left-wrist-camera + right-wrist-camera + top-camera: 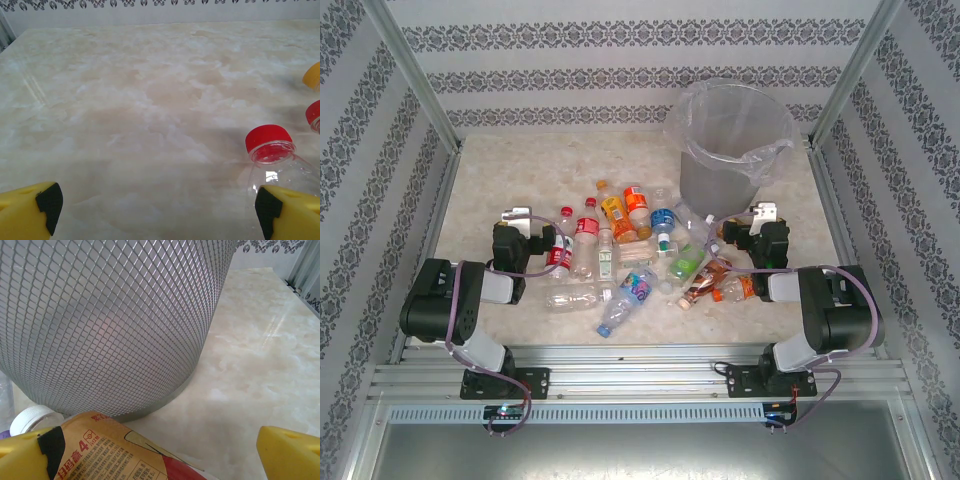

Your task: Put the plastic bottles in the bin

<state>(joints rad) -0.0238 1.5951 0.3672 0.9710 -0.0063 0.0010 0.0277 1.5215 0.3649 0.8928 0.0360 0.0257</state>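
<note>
Mid-frame on marble worktop [500,170]: about a dozen small clear plastic bottles [640,255]. Upper right: one grey mesh bin [720,175], bag-lined. Spread wide: left hand [155,205], right hand [160,450].

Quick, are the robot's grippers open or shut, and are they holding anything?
Left gripper: open, holding nothing.
Right gripper: open, holding nothing; an orange-labelled bottle lies close beside it.

Left pincer [157,204], right pincer [160,445] wide open
</note>
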